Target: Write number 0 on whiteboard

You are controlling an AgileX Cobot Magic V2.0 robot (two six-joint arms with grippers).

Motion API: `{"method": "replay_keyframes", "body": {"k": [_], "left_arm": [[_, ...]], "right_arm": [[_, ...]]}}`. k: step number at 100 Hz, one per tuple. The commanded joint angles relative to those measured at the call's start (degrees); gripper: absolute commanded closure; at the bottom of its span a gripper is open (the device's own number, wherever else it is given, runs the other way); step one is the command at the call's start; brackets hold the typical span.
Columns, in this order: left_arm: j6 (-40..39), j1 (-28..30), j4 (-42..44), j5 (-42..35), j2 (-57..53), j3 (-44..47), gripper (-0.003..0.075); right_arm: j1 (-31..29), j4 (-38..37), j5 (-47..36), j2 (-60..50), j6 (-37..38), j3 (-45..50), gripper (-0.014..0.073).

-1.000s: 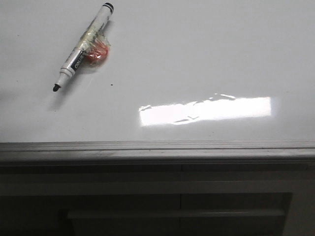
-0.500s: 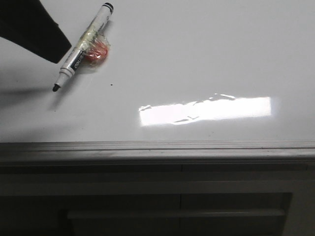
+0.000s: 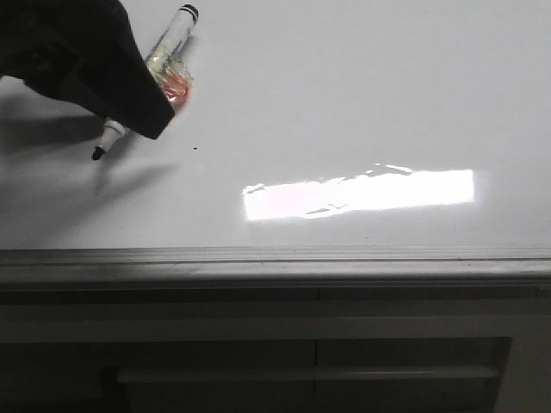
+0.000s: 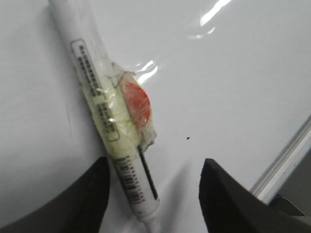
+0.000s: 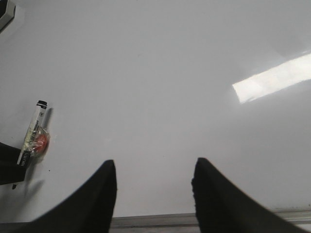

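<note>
Hovering over the marker (image 4: 112,141), the left gripper (image 4: 154,194) has its fingers spread, one on each side of the barrel, not touching. Marker lies flat on the whiteboard (image 3: 344,95), red tape-wrapped lump (image 4: 137,104) attached. Right gripper (image 5: 153,191) spread, empty. No 0 drawn.

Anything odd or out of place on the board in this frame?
Yes: the marker lying on the whiteboard has a red-orange lump taped to its barrel with crinkled clear tape, and its tip is uncapped. A tiny black speck lies nearby. No 0 drawn yet.
</note>
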Motion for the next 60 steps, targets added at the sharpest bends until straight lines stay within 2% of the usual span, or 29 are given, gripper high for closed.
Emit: {"method": "replay_keyframes", "body": {"k": [1,25,45,60], "left_arm": [[-0.77,-0.58,-0.42,-3.71,0.32,-2.05,0.0368],[-0.77,-0.58,-0.42,-5.8,2.61,-2.05,0.0528],[-0.77,-0.58,-0.95,-6.32,3.32,-2.05,0.0739],[-0.77,-0.58,-1.08,-6.34,3.32,-2.05,0.074]], "right_arm": [[-0.27,-0.02,-4.17,-1.1,-0.1,-2.26,0.0284],[-0.27,-0.02,-4.17,-1.1,-0.1,-2.26,0.0284],[-0.27,-0.02,-4.17,-1.1,-0.1,-2.26,0.0284],[-0.27,-0.02,-4.17,-1.1,-0.1,-2.26,0.0284]]}}
